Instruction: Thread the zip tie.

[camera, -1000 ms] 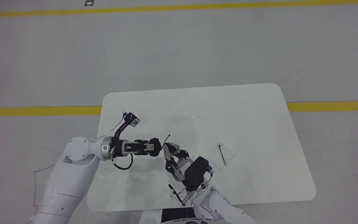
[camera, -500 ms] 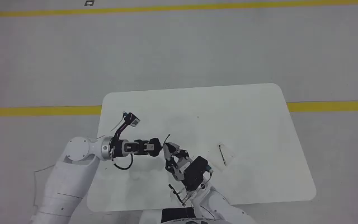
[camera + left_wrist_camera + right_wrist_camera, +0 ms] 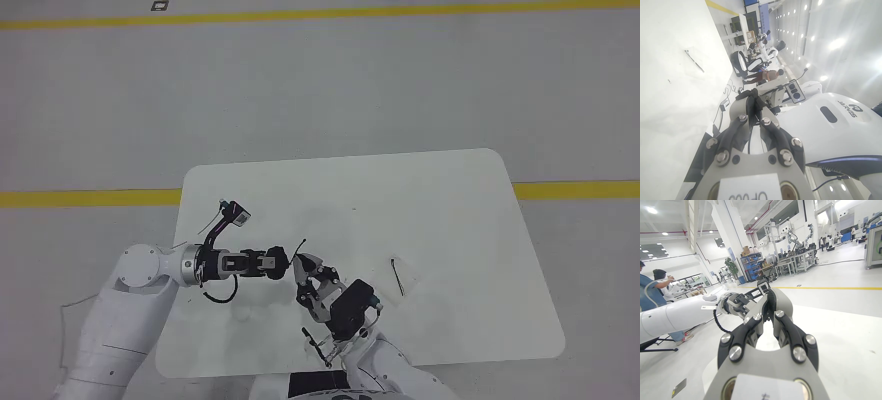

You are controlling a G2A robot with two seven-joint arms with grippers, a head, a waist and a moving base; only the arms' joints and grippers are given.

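**A:** Two hands nose to nose, seen from above! The left hand (image 3: 283,263) points in from the side and the right hand (image 3: 303,272) from the near edge. The zip tie (image 3: 299,247) sits between them, its thin tail poking out across the bench (image 3: 450,200).

**B:** It's held up off the surface, I'd say, so tail and head can be lined up freely. They're over the near-left part, inside the edges, with bare bench beyond. A second tie (image 3: 398,276) lies well apart, toward the right.

**A:** Left wrist view now. That hand is pinched narrow, and a black strap of the zip tie (image 3: 749,136) runs back between its fingers.

**B:** The bench spreads out past it, and the second tie (image 3: 694,62) lies flat out there, clear of the work.

**A:** Right wrist view. This hand is clamped tight too, with the zip tie's head (image 3: 762,286) right at its tips and the tail curling upward.

**B:** The left hand faces it, very close. My judgement is that any feed has to be short and straight, or the hands bump.
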